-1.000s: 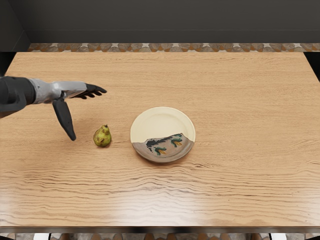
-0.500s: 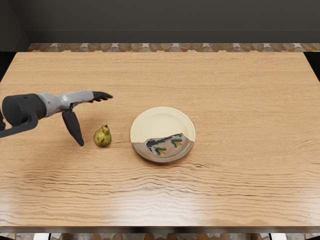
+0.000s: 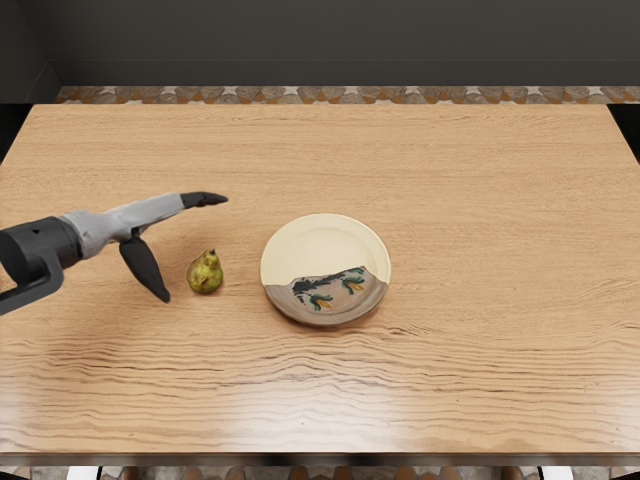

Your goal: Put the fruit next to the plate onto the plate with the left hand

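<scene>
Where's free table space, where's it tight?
Bare table: right of the plate to the right edge, plus the far and near strips. Tight: left hand close beside the pear, narrow gap from pear to plate.

The pear (image 3: 205,272) stood on the table (image 3: 450,350). Left of the pear, the left hand (image 3: 145,218) was near it, fingers spread wide, not touching. Right of the pear lay the plate (image 3: 320,245), with a thin strip of bare wood between. Behind and in front of the pear, the wood was bare.
</scene>
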Robot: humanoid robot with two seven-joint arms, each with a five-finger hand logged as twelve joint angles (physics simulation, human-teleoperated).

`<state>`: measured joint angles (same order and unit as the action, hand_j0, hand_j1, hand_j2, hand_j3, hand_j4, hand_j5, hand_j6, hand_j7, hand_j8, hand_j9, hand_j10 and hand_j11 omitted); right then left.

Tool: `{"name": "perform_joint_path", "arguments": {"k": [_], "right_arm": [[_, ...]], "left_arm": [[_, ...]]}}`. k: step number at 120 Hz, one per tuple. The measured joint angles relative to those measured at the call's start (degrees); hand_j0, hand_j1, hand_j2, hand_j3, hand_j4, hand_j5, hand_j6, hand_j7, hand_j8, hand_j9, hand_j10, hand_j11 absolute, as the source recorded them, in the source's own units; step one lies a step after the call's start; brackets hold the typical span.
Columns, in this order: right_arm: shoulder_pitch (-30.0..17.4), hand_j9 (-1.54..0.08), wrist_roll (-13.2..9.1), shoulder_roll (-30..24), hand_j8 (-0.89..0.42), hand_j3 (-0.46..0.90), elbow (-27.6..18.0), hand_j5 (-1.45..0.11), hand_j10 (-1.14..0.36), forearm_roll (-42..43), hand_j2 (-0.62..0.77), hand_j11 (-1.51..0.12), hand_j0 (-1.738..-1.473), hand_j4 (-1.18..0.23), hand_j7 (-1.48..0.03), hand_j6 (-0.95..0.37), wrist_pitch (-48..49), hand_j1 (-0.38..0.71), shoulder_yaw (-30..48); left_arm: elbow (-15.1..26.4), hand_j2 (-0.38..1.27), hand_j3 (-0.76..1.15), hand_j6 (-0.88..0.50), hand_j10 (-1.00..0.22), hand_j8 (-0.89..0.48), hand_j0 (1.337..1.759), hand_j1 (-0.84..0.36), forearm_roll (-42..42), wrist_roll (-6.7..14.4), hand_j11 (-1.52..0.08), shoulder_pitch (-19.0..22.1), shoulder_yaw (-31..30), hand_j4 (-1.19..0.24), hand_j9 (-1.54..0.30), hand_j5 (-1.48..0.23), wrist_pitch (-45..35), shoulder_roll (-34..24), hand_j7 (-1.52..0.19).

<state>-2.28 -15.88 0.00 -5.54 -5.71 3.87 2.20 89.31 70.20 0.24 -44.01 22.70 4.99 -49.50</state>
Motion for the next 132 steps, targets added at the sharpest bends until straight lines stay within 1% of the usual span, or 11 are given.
{"name": "perform_joint_path", "arguments": {"k": [8,21,33,45,78,94,113,132], "right_arm": [[0.0,0.0,0.01,0.0,0.0,0.0,0.0,0.0,0.0,0.0,0.0,0.0,-1.658,0.0,0.0,0.0,0.0,-0.35,0.0],[0.0,0.0,0.02,0.0,0.0,0.0,0.0,0.0,0.0,0.0,0.0,0.0,-1.658,0.0,0.0,0.0,-0.01,-0.35,0.0],[0.0,0.0,0.01,0.0,0.0,0.0,0.0,0.0,0.0,0.0,0.0,0.0,-1.658,0.0,0.0,0.0,-0.03,-0.35,0.0],[0.0,0.0,0.01,0.0,0.0,0.0,0.0,0.0,0.0,0.0,0.0,0.0,-1.658,0.0,0.0,0.0,-0.04,-0.35,0.0],[0.0,0.0,0.01,0.0,0.0,0.0,0.0,0.0,0.0,0.0,0.0,0.0,-1.658,0.0,0.0,0.0,-0.05,-0.35,0.0],[0.0,0.0,0.0,0.0,0.0,0.0,0.0,0.0,0.0,0.0,0.0,0.0,-1.658,0.0,0.0,0.0,-0.08,-0.35,0.0],[0.0,0.0,0.0,0.0,0.0,0.0,0.0,0.0,0.0,0.0,0.0,0.0,-1.658,0.0,0.0,0.0,-0.08,-0.35,0.0],[0.0,0.0,0.02,0.0,0.0,0.0,0.0,0.0,0.0,0.0,0.0,0.0,-1.658,0.0,0.0,0.0,-0.09,-0.35,0.0]], "left_arm": [[-0.01,0.02,0.0,-0.11,-0.1,-0.11,1.658,0.23,-0.11,-1.25,-0.13,0.9,-0.14,-0.1,-0.13,-0.13,-0.11,-0.72,-0.13],[-0.01,0.02,0.0,-0.11,-0.1,-0.11,1.658,0.23,-0.41,-2.41,-0.13,1.12,-0.25,-0.1,-0.13,-0.13,-0.16,-0.86,-0.13],[-0.01,0.02,0.0,-0.11,-0.1,-0.11,1.658,0.23,-1.26,-3.91,-0.13,1.13,-0.28,-0.11,-0.13,-0.13,-0.15,-0.86,-0.13],[-0.02,0.03,0.0,-0.12,-0.12,-0.12,1.658,0.22,-2.01,-4.68,-0.15,1.16,-0.32,-0.12,-0.15,-0.15,0.04,-0.74,-0.15],[-0.26,0.04,0.0,-0.17,-0.17,-0.17,1.658,0.16,-2.87,-5.12,-0.21,1.43,-1.02,-0.17,-0.21,-0.21,0.36,-0.25,-0.21],[-0.61,0.05,0.0,-0.22,-0.21,-0.22,1.658,0.1,-3.65,-5.15,-0.27,0.72,-1.04,-0.21,-0.27,-0.27,0.38,-0.25,-0.27],[-1.46,0.06,0.0,-0.28,-0.28,-0.28,1.658,0.02,-4.02,-5.08,-0.36,0.89,-1.07,-0.28,-0.36,-0.36,0.45,0.09,-0.36],[-2.69,0.07,0.0,-0.31,-0.31,-0.31,1.658,-0.01,-4.08,-4.96,-0.4,0.91,-1.15,-0.31,-0.4,-0.4,0.48,1.97,-0.4]]}}
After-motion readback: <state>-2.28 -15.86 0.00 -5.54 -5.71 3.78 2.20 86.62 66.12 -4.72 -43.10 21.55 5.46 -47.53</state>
